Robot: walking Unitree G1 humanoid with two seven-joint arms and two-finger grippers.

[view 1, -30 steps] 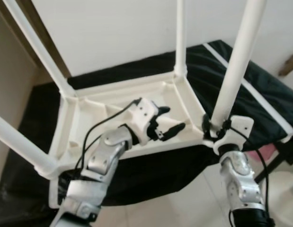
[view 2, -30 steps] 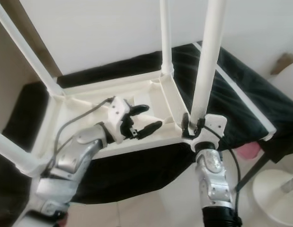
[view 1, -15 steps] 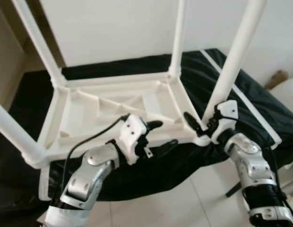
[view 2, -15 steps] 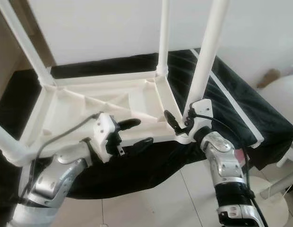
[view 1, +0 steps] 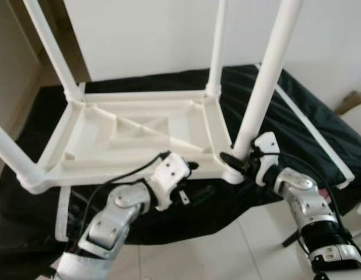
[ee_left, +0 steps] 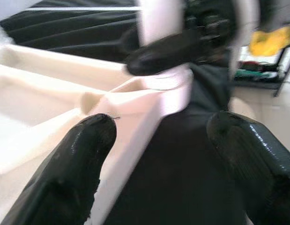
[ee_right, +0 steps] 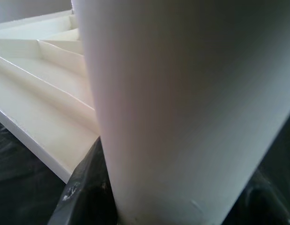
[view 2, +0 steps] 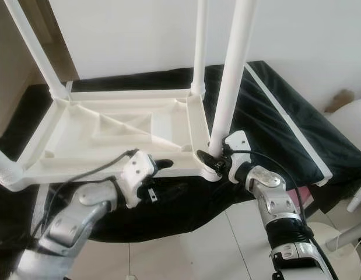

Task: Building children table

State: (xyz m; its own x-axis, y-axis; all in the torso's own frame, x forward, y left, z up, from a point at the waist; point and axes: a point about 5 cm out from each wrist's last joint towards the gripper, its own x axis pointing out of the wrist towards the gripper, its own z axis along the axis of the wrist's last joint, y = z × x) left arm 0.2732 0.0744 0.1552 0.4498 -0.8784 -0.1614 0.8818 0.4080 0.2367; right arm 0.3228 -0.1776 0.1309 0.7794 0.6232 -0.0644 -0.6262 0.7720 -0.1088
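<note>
Now L pincer [view 1: 189,175] at table [view 1: 133,131] edge.

Your left gripper [view 1: 189,178] is no longer inside the upturned table [view 1: 139,131] — a second ago it hung over the ribbed underside; now it sits at the near edge, one finger [ee_left: 72,164] over the rim and the other outside it above the black cloth [view 1: 320,125]. Your right gripper [view 2: 214,161] has moved too, but no lower — it's still at the near right leg [view 2: 230,81], clasping its very base at the table's corner. The camera has shifted as well.
</note>
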